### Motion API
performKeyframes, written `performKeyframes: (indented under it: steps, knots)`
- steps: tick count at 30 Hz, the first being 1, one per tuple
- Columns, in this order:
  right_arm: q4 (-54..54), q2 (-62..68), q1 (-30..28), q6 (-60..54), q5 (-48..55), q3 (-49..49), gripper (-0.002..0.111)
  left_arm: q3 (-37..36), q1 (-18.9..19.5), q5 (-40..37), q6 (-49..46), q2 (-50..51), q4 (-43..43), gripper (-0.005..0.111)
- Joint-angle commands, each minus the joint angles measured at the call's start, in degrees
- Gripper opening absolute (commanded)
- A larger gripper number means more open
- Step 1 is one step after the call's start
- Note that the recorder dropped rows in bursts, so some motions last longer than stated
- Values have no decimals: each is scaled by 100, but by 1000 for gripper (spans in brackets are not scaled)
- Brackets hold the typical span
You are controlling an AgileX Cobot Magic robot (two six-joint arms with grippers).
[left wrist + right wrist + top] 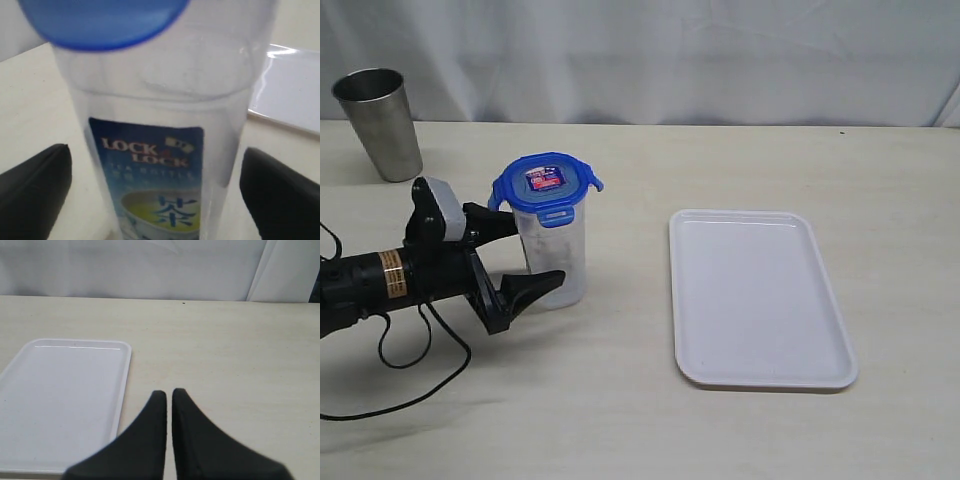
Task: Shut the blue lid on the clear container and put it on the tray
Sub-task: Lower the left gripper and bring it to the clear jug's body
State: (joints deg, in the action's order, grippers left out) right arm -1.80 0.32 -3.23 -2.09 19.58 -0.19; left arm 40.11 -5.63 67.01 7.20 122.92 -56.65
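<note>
Left arm: your arm is reaching in low from the left edge of the exterior view, lying almost level just above the table, with its wrist rolled so that one finger is sitting behind the container and the other in front.
Left gripper: you are holding it wide open and clamping nothing. The black fingers are standing on either side of the container.
Clear container: it is standing upright on the table, right between those open fingers. The left wrist view is showing a strip of table between one finger and the wall; on the other side the finger is sitting just beside the wall, and you cannot tell whether they are touching.
Container label: it is facing your left wrist camera.
Blue lid: it is sitting on the container's mouth, above finger level, with side flaps sticking outward. Whether it is snapped down is not clear.
Tray: it is lying flat on the table to the right of the container, well apart from it, with nothing on it.
Right gripper: you are keeping it shut and empty, fingertips nearly meeting, held high above the table, well away from the tray.
Steel cup: it is standing upright at the far left, behind your left arm.
</note>
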Motion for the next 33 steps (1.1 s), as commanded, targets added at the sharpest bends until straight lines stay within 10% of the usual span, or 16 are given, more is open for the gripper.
performKeyframes:
  steps: [1,33]
  knots:
    - [4,-32,8,-2,-1,19,4,214,-185,92,49,166,-16,85]
    - [4,-32,8,-2,-1,19,4,463,-510,296,9,352,449,85]
